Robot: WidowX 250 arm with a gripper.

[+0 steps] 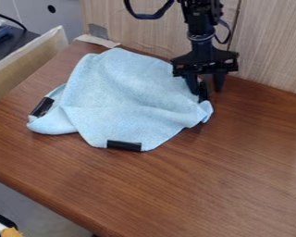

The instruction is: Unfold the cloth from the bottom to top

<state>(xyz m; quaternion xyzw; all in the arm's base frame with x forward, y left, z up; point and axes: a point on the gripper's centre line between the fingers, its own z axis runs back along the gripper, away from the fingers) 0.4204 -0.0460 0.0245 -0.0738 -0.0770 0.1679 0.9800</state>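
Note:
The light blue cloth (122,95) lies crumpled on the wooden table, with folds across its middle and a lobe sticking out at its lower left. One black strip (124,146) is on its near edge and another black strip (41,107) on its left side. At the cloth's right side, the gripper (206,91) hangs low with its two fingers apart. Its left finger is against or just over the cloth's edge, and a small dark piece shows between the fingers. Whether that piece belongs to the cloth I cannot tell.
The brown wooden table (194,190) extends in front and to the right. A pale wood-grain panel (138,25) stands along its back edge, close behind the gripper. A light board (27,65) runs beside the left edge. The front edge slants down from the left.

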